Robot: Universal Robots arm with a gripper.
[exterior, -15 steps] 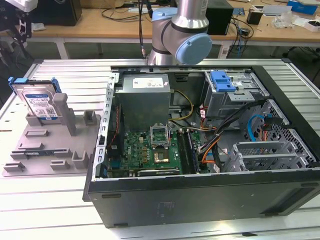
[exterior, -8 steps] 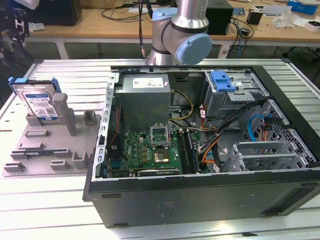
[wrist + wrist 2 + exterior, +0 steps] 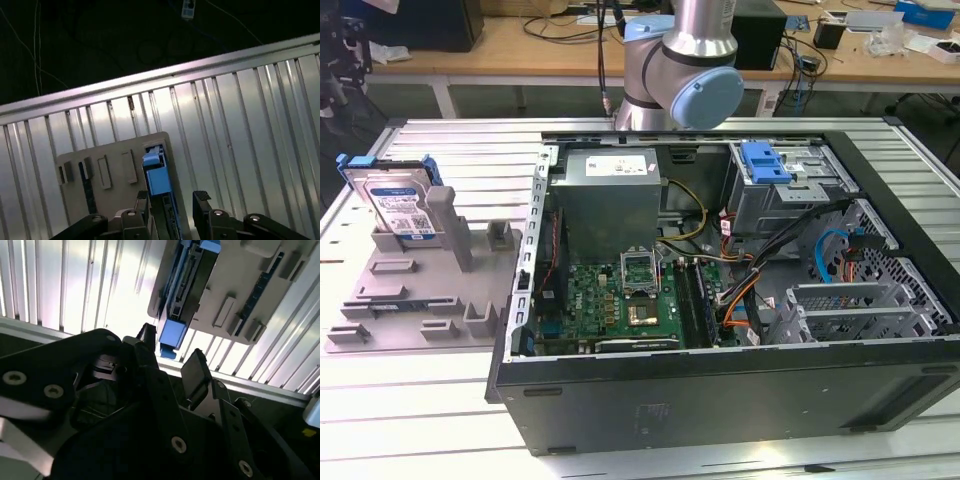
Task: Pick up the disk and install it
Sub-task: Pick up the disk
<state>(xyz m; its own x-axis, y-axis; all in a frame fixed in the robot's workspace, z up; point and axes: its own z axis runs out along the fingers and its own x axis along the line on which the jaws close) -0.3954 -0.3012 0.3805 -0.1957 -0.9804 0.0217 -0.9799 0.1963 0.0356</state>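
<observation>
The task is only at its beginning: nothing is picked up yet and nothing is installed. The disk (image 3: 400, 205) stands on its edge in a slot of the grey holder (image 3: 380, 300), on the metal table (image 3: 420, 430), at the exterior view's left and well apart from the open computer case (image 3: 720, 400). In both wrist views the claw (image 3: 172, 200) is partly open and holds nothing. Its two black fingers (image 3: 202, 198) line up with the disk's top edge, one to each side, but I judge that they hang above it without touching. The disk is a flat silver plate with a white and blue label, framed by a blue plastic bracket, and it leans back slightly.
</observation>
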